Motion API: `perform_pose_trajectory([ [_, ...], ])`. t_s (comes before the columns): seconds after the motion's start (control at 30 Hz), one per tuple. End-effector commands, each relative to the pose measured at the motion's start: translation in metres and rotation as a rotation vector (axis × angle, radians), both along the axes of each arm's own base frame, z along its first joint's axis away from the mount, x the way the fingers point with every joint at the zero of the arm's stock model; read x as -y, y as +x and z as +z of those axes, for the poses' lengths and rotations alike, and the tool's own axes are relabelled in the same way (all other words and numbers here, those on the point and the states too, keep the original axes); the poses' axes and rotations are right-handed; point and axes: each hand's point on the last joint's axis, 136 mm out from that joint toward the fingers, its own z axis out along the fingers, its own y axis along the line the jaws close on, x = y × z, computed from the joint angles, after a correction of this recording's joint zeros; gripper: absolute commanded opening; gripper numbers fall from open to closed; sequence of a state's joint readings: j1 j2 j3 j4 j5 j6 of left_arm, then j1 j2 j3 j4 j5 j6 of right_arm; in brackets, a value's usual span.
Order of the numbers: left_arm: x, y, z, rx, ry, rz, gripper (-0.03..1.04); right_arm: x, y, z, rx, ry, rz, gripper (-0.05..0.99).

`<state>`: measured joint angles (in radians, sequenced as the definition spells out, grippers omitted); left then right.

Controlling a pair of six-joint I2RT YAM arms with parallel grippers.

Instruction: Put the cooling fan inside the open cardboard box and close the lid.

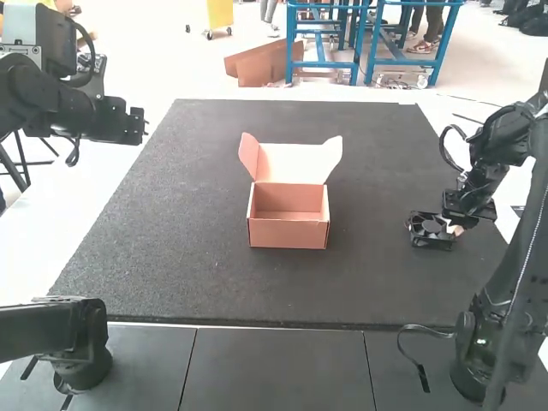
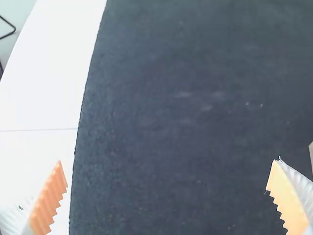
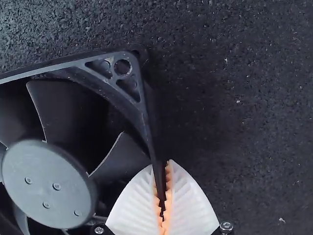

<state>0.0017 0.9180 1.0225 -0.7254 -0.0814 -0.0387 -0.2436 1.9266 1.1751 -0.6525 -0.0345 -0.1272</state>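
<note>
My right claw (image 3: 161,169) is clenched on one thin frame wall of the black square plastic cooling fan (image 3: 73,147), down on the dark tabletop (image 3: 244,98). Light and rigid, I judge; that rim suits, blades don't. My left claw (image 2: 166,196) hangs released, well apart.

Left arm (image 1: 60,107) high, jaws wide apart — right arm (image 1: 492,145) low, jaws clamped.

black cooling fan (image 1: 431,229) at right, open cardboard box (image 1: 288,216) centred, lid (image 1: 291,159) raised

One cardboard box (image 1: 288,224), one cooling fan (image 1: 425,232) and one black mat (image 1: 171,231).
</note>
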Motion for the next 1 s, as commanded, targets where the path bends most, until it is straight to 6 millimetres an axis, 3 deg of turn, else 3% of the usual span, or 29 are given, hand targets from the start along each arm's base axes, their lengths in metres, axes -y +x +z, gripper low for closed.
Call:
perform_pose_trajectory([
  [0.0,-0.001,0.001,-0.002,-0.001,0.001,0.009,0.97,-0.002,0.019,0.028,0.096,0.034,-0.041,-0.02],
  [0.17,-0.001,0.002,-0.008,-0.008,0.003,0.007,0.97,-0.010,0.034,0.104,0.232,0.064,-0.043,-0.01],
  [0.37,-0.001,0.003,-0.016,-0.014,0.006,0.004,0.97,-0.022,0.022,0.172,0.313,0.069,-0.069,-0.01],
  [0.57,-0.001,0.004,-0.024,-0.021,0.013,-0.002,0.97,-0.078,0.014,0.232,0.429,0.177,-0.032,-0.01],
  [0.73,-0.001,0.004,-0.031,-0.034,0.017,-0.004,0.97,-0.134,-0.001,0.254,0.404,0.276,-0.012,-0.01],
  [0.97,-0.001,0.003,-0.034,-0.038,0.017,-0.004,0.97,-0.213,-0.033,0.256,0.307,0.361,0.062,-0.01],
])
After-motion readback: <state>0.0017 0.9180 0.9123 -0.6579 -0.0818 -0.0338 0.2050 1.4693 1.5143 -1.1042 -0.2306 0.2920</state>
